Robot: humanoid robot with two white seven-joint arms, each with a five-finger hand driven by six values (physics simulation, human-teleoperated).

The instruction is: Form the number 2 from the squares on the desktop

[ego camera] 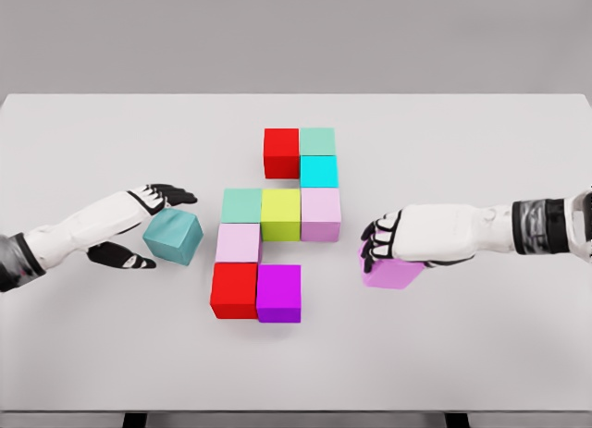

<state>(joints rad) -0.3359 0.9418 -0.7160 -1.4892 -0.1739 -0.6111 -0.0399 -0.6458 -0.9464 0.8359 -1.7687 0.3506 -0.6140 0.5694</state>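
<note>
On the white tabletop (92, 354) you see nine cubes already joined in the middle. At the top a red cube (281, 152) touches a mint cube (317, 141), and a cyan cube (319, 172) sits directly below the mint one. The middle row has a green cube (241, 206), a yellow cube (281, 214) and a light pink cube (321, 214) side by side. Below the green one is a pale pink cube (239, 243), and the bottom row has a second red cube (234, 290) touching a purple cube (278, 293).

Your left hand (148, 226) has its fingers (171, 196) and thumb around a teal cube (173, 237), which is turned at an angle, left of the group and near it. Your right hand (393, 241) lies on top of a violet cube (391, 270) with the fingers curled down over its left side; this cube stands to the right of the group, apart from it.
</note>
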